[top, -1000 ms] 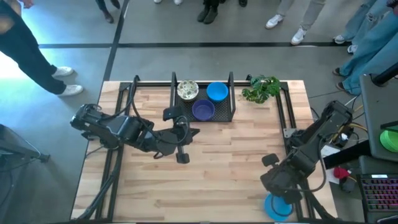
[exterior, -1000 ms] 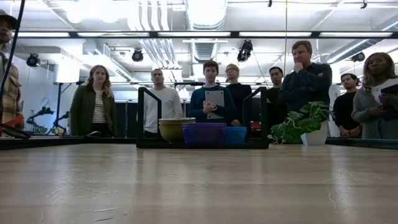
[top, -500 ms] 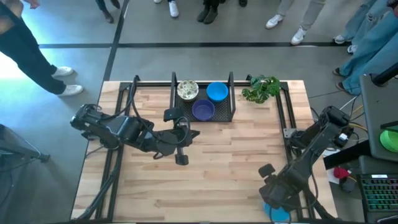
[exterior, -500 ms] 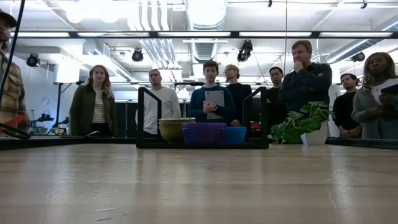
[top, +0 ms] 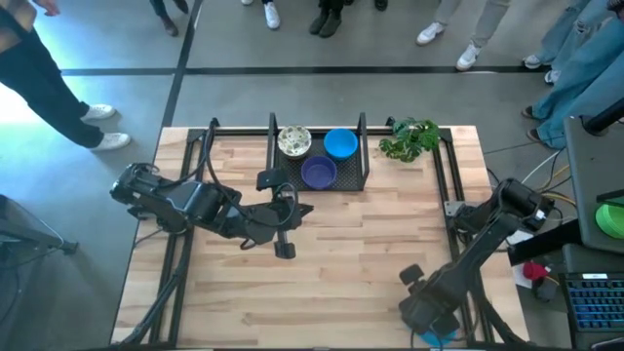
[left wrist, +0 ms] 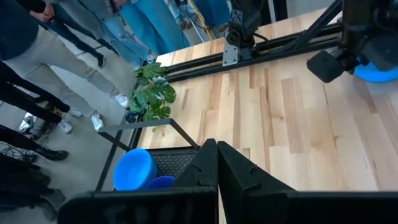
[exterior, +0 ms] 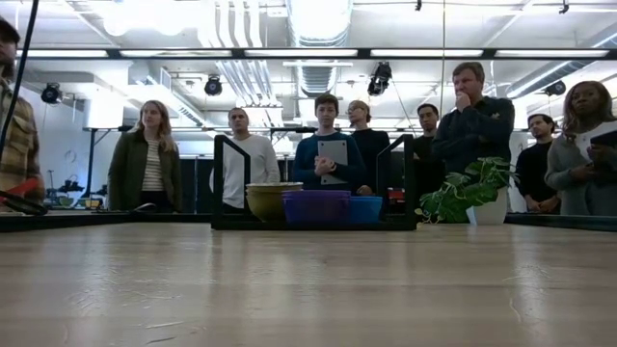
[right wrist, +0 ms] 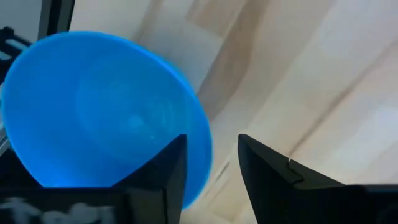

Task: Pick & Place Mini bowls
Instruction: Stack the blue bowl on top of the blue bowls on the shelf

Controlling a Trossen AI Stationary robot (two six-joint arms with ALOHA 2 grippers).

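Note:
A bright blue mini bowl (right wrist: 106,112) sits upright on the table's near right corner (top: 436,337), mostly hidden in the high view by my right arm. My right gripper (right wrist: 211,146) points down over it, open. One finger (right wrist: 163,168) stands over the bowl's inside and the other (right wrist: 267,168) outside its rim (right wrist: 202,143). I see no touch. My left gripper (top: 285,249) hangs shut above the table's middle, holding nothing. A cream speckled bowl (top: 293,142), a blue bowl (top: 339,143) and a purple bowl (top: 318,173) rest in the black mesh tray (top: 356,180).
The tray stands at the table's far middle, its upright posts (exterior: 219,178) rising above the bowls. A green leafy plant (top: 409,138) stands at the far right. Black rails (top: 444,185) run along both table sides. People stand beyond the far edge.
My right gripper has come down and gone toward the table's near edge, over the blue bowl in the near right corner. In the high view it now covers most of that bowl. The bowl has stayed in place.

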